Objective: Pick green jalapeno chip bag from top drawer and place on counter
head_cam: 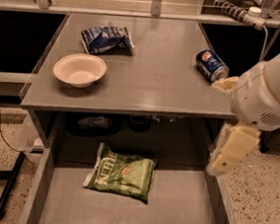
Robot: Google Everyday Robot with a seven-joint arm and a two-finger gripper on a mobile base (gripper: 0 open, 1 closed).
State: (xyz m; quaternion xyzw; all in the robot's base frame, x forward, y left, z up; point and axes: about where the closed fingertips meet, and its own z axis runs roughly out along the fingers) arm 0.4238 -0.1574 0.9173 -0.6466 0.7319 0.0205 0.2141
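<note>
The green jalapeno chip bag (121, 174) lies flat on the floor of the open top drawer (180, 212), left of its middle, near the back. The counter (157, 83) stands above and behind the drawer. My gripper (229, 151) hangs from the white arm (270, 92) at the right, over the drawer's right wall and just below the counter's front right corner. It is to the right of the bag and well apart from it, and holds nothing that I can see.
On the counter are a blue-and-white snack bag (105, 37) at the back left, a white bowl (79, 69) at the front left and a blue soda can (211, 65) lying at the right edge. Dark items (94, 123) sit under the counter behind the drawer.
</note>
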